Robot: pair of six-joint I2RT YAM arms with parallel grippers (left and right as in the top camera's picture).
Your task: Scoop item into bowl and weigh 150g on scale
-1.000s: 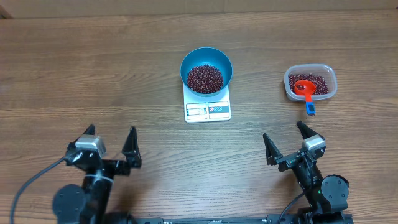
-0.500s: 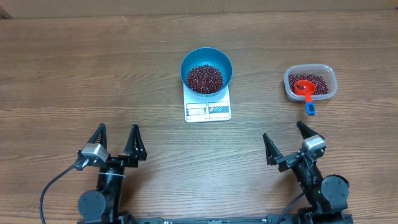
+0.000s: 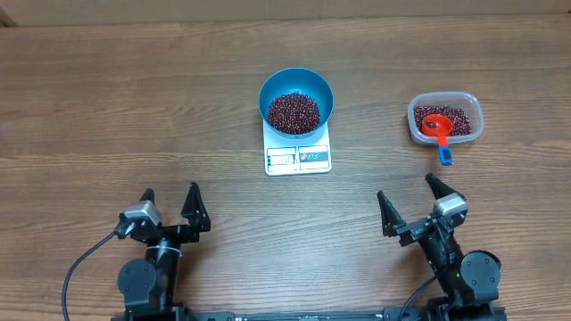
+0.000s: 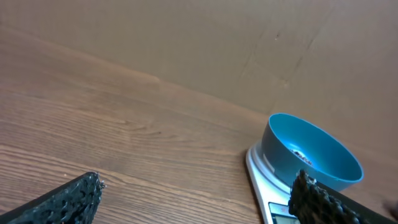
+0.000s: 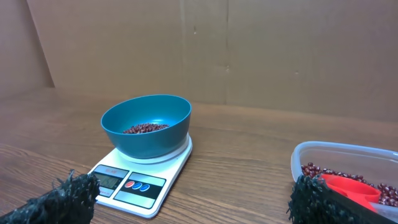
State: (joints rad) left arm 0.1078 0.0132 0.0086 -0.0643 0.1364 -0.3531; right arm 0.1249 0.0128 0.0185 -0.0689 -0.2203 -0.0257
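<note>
I see the left gripper (image 3: pixel 169 192) and right gripper (image 3: pixel 406 187) held above the near side of the table (image 3: pixel 134 89), jaws spread wide, holding nothing. The bowl (image 3: pixel 296 85) with beans (image 3: pixel 293 111) sits on the scale (image 3: pixel 298 159); 1 scoop (image 3: pixel 437 125) lies in the tub (image 3: pixel 473 107) to its right.

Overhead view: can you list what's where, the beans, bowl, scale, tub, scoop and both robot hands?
bowl: blue, on the scale
beans: heap in the bowl, more in the tub
scale: white, mid-table, display on its near side
tub: clear plastic, right of the scale
scoop: red, lying in the tub, handle over its rim
left gripper: open, empty, apart from everything
right gripper: open, empty, nearer the tub
</note>
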